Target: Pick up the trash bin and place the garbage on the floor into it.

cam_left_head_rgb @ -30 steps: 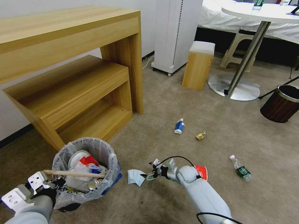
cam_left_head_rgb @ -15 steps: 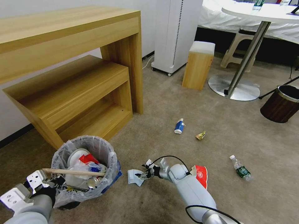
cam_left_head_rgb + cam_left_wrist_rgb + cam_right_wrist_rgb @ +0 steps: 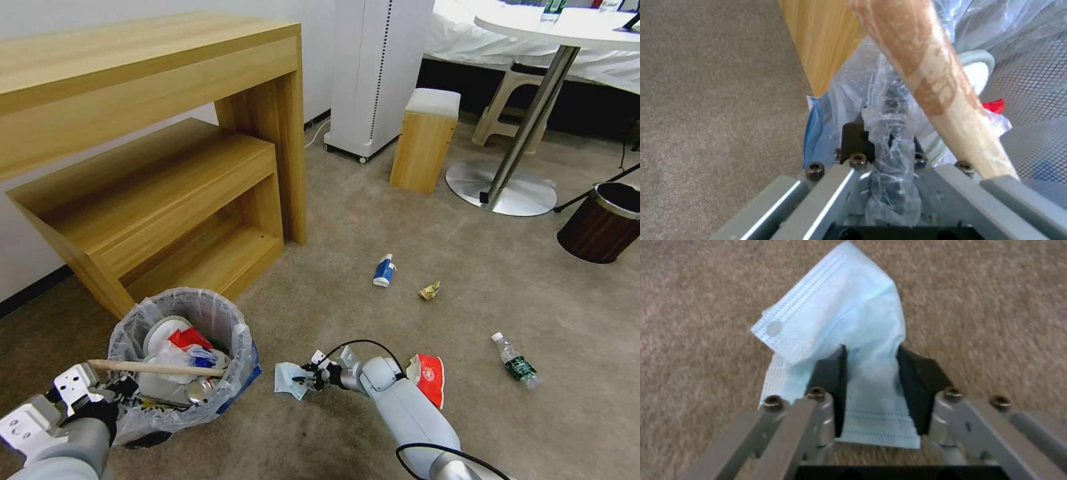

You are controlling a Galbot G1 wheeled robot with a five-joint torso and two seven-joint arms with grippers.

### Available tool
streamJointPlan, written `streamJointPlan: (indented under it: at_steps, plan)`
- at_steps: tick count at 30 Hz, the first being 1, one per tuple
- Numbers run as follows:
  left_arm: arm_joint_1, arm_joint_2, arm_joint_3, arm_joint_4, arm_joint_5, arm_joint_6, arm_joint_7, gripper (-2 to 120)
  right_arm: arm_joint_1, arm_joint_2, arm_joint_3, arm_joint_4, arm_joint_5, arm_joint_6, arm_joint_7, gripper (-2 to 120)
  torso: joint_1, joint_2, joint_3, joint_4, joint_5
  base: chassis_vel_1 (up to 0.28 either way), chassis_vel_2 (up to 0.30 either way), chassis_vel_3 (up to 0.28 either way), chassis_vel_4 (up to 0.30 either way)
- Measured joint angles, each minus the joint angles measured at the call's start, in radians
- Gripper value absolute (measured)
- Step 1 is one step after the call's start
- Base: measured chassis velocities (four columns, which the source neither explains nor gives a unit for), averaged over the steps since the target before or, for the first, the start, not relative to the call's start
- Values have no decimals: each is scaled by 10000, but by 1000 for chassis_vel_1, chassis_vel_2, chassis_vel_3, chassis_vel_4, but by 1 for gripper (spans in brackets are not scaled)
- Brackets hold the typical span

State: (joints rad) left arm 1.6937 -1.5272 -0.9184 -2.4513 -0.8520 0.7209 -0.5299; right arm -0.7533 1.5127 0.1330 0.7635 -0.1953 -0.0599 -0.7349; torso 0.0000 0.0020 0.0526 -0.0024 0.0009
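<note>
At the far left the left tool is clamped on the rim of the small round dark trash bin lined with a translucent white plastic bag; the left wrist view shows bag film bunched between its black pads. The bin sits low beside the light wooden stepped bench, already crowded with white plastic, a red scrap and a can, and a long pale wooden stick lies across its mouth.

Just right of the bin, the right tool is down on the beige short-pile carpet floor, its two black pads set narrowly on either side of a crumpled pale-blue pleated face mask. The mask looks pinched but not yet clear of the carpet, so the step in hand is picking up this piece; the next move calls for a firm pinch, a lift and a short carry leftward over the bin's open mouth, clearing the stick.

Further right lie a flattened red paper cup with white print too small to read, a small white bottle with a blue label, a crumpled yellowish wrapper, and a clear plastic bottle with a green label; no writing on them is legible.
</note>
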Motion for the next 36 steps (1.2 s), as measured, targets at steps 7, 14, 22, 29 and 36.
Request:
streamJointPlan:
  at_steps: [7, 14, 22, 29, 36]
  plan:
    - [11, -46, 188, -53, 205, -25, 1, 1, -136, -209, 35, 204, 69, 14, 39, 5, 0, 0, 0, 0, 0, 0, 0, 0, 0]
    - [42, -55, 281, -55, 334, -96, 1, 1, -479, -640, -45, 828, 726, 94, 391, 0, 0, 0, 1, 0, -1, 0, 0, 0, 0]
    - [7, -103, 672, 234, 552, -192, -17, 1, -2016, -2102, -444, 5140, 3191, 2200, -941, 0, 0, 0, 0, -1, 2, 0, 0, 0, 0]
    - [65, -257, 1227, 437, 704, -233, -39, 1, -2507, -3279, 169, 8146, 6538, 3181, -4235, 0, 0, 0, 0, -3, -1, 0, 0, 0, 0]
    - [245, -429, 1778, 454, 686, -235, -143, 1, -2300, -3069, 268, 9311, 7881, 2918, -4598, 0, 0, 0, 0, 1, 0, 0, 0, 0, 0]
